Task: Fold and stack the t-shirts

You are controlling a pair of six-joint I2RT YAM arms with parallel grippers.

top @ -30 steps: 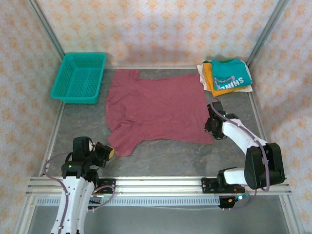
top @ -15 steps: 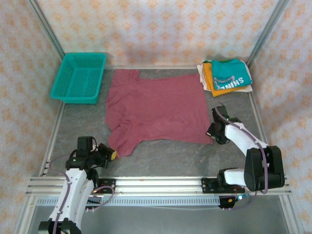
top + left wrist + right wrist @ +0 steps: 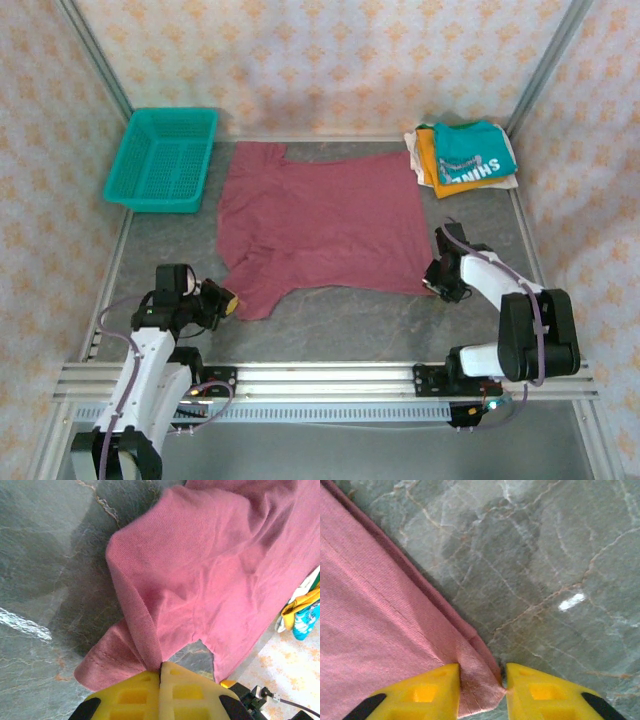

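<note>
Since a second ago the left gripper point(image 3: 226, 301) has edged from the near edge toward 12 o'clock, and its arm now leans more to the left. Its yellow fingers are pressed together with no gap. In the left wrist view a raised fold of the maroon t-shirt point(image 3: 320, 220) runs straight into their tips, so the claw is clamped on the sleeve point(image 3: 115, 665) at about 7 o'clock on the table point(image 3: 350, 320). The shirt itself lies spread flat across the middle of the table much as it did before, with its collar end toward 9 o'clock and its hem toward 3 o'clock. The right gripper point(image 3: 482, 675) has slid toward 6 o'clock along that hem and now sits at the shirt's near right corner, at about 4 o'clock. Its two fingers stand a little apart and straddle the hem corner point(image 3: 477, 690), which fills most of the space between them. The cloth there still lies low on the marbled surface, so this claw is parted rather than closed on it. The teal mesh basket point(image 3: 158, 204) has not moved from 10 o'clock, just beside the shirt's far left edge, and its mesh floor is in plain sight from wall to wall. At 1 o'clock the folded stack is also unchanged: the cream t-shirt point(image 3: 412, 140) is at the bottom, the orange-yellow t-shirt point(image 3: 430, 168) is on it, and the teal t-shirt point(image 3: 475, 148) with white "SHINE" print is on top.
</note>
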